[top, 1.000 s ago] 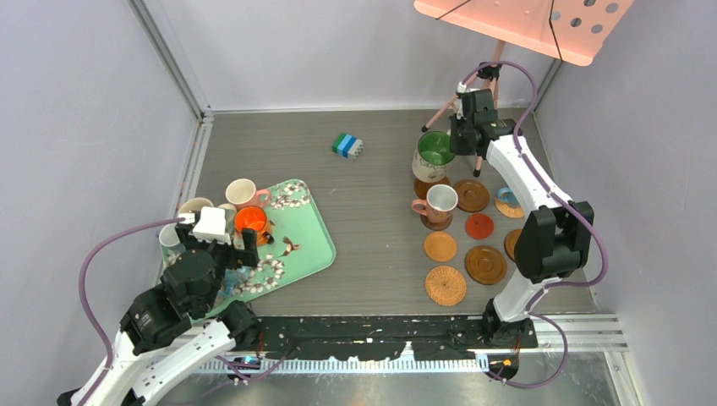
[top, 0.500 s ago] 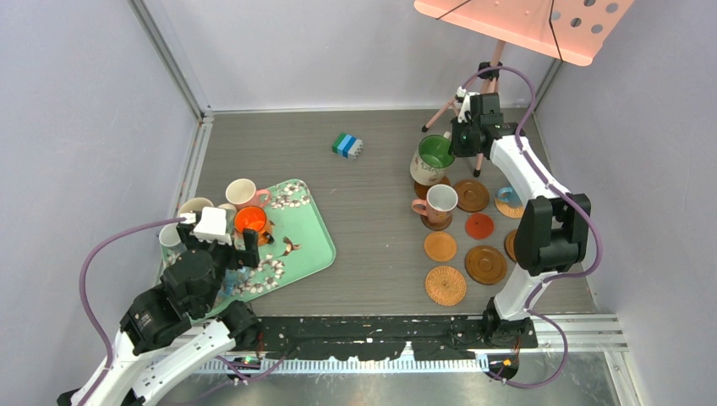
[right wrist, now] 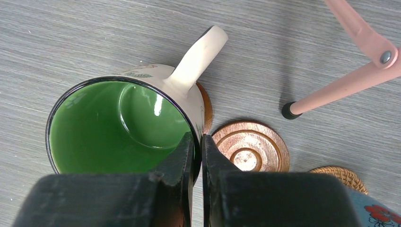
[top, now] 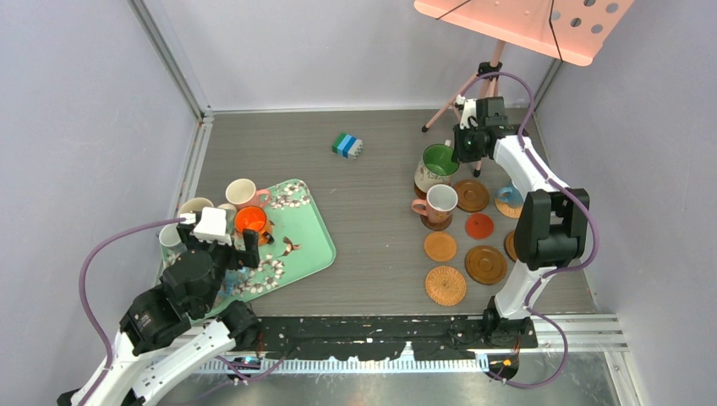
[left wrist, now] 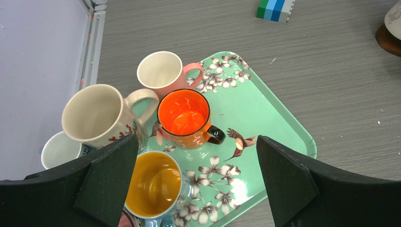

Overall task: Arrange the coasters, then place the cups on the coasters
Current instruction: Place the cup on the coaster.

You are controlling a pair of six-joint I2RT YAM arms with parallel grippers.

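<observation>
Right claw (right wrist: 197, 156) pinches the green mug (right wrist: 124, 124) rim over a dark coaster (right wrist: 205, 109); seat it level before releasing. Left claw (left wrist: 194, 182) gapes empty above the tray (left wrist: 265, 116)

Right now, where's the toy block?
In the top view the toy block lies alone at the table's far middle, left of the green mug, beyond the tray.

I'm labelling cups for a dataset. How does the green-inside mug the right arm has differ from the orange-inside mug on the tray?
The tall cream mug with the green inside is pinched at its rim by the right gripper over a dark coaster; the orange-inside mug stands free on the mint-green floral tray, below the open left gripper. The green one has a cream handle, the orange one a black handle. Both stand upright and are empty.
</observation>
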